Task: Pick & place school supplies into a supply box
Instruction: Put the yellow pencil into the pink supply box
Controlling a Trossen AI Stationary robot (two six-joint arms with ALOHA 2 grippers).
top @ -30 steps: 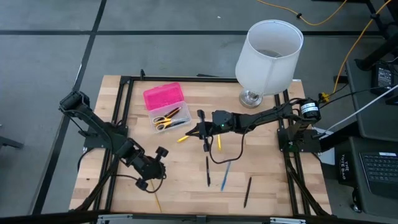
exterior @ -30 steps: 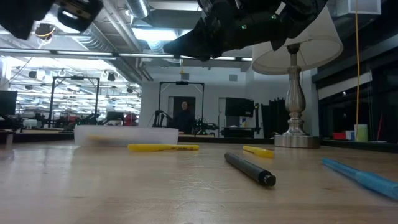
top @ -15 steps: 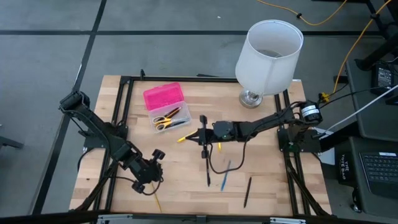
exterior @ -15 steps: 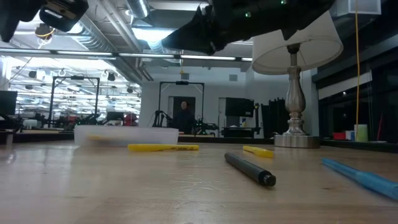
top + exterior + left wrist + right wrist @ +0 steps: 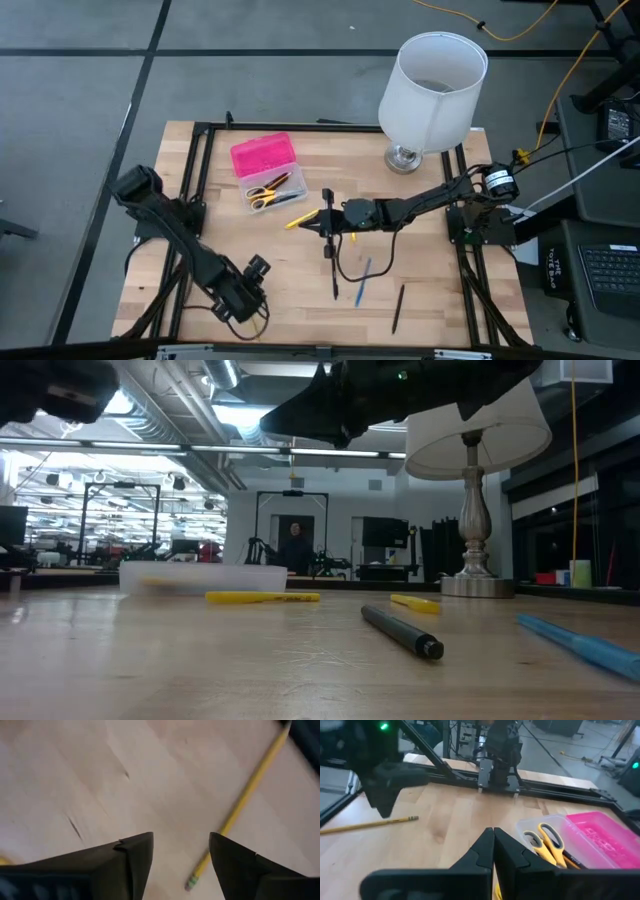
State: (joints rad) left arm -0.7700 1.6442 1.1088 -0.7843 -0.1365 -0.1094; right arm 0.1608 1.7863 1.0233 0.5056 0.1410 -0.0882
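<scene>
At the worktop's near edge, my left tool [image 5: 180,855] hangs part open and empty above the yellow pencil [image 5: 240,807], which lies slantwise across the gap.

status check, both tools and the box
Left tool open over yellow pencil, near table edge. Right tool shut, empty, mid-table. Supply box open, scissors inside.

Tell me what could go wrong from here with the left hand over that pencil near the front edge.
1. The left hand is open above the yellow pencil, but the pencil lies off to one side of the gap, so a straight descent could pinch only its eraser end or miss.
2. The pencil sits close to the table's front edge; a nudge might roll it off.
3. The right hand, shut, hovers mid-table near the box; the arms could crowd each other there.
</scene>
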